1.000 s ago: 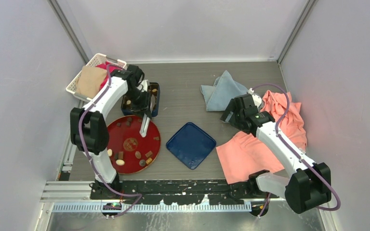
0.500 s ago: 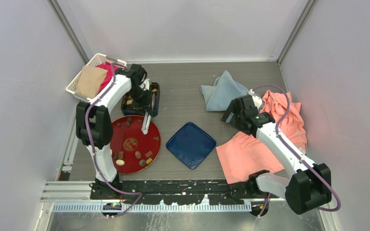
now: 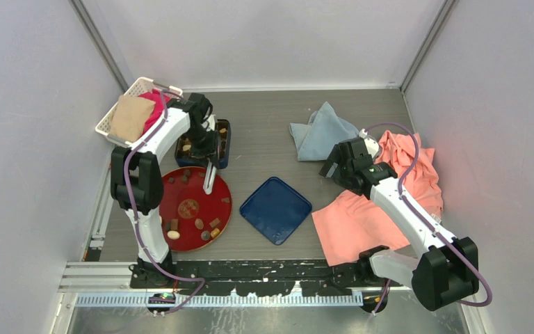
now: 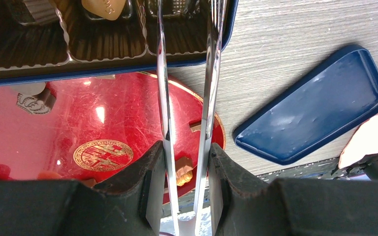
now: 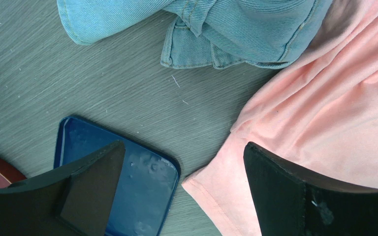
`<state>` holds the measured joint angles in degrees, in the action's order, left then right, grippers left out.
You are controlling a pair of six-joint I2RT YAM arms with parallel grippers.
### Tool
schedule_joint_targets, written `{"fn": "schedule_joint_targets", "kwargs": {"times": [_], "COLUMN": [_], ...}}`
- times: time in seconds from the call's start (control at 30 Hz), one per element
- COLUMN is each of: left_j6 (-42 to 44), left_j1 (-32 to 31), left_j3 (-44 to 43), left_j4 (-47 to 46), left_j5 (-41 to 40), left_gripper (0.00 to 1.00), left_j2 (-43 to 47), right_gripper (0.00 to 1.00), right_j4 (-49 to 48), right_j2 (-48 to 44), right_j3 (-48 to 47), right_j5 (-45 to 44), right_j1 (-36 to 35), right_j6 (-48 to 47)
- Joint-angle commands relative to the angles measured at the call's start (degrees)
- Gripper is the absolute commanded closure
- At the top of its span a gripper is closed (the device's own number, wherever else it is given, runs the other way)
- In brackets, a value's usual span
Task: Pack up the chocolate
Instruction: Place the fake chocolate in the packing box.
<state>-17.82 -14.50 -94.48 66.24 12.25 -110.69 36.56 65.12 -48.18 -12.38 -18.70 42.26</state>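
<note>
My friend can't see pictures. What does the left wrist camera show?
The left pincer grips metal tongs that reach over a blue chocolate box holding a tan chocolate. Beneath them sits a red plate with a few chocolates, and a blue tray lies on the grey table to the right.

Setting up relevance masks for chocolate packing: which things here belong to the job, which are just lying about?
Job: small brown, tan and cream chocolate pieces; round red plate; dark blue compartmented box; metal tongs in the left fingers; probably the dark blue square lid.
Lying about: light blue denim cloth; salmon-pink garment; white mesh basket of tan and pink cloths.
</note>
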Motion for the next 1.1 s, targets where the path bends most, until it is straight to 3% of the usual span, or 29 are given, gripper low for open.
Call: {"fn": "schedule_joint_targets", "kwargs": {"times": [0.0, 0.5, 0.83, 0.93, 1.07], "left_j6": [-0.5, -0.5, -0.5, -0.6, -0.1], "left_j1": [-0.1, -0.1, -0.1, -0.1, -0.1], "left_j3": [-2.6, -2.8, -2.7, -3.2, -1.4], "left_j4": [-0.5, -0.4, 0.1, 0.9, 3.7], "left_j5": [-0.5, 0.3, 0.9, 0.8, 0.3], "left_gripper": [0.75, 0.64, 0.64, 0.74, 0.98], "left_j2": [0.9, 0.8, 0.9, 2.4, 6.9], "right_gripper": [0.04, 0.04, 0.04, 0.04, 0.04], "right_j4": [-0.2, -0.1, -0.1, 0.1, 0.3], "right_j2": [-1.8, -2.0, -2.1, -2.2, -2.2], "right_j3": [-0.3, -0.5, -0.7, -0.7, -0.9], "right_j5": [-1.5, -1.2, -1.1, -1.2, -1.4], "right_j1": [-0.1, -0.1, -0.1, -0.1, 0.0], "right_j6": [0.6, 0.8, 0.7, 0.6, 0.4]}}
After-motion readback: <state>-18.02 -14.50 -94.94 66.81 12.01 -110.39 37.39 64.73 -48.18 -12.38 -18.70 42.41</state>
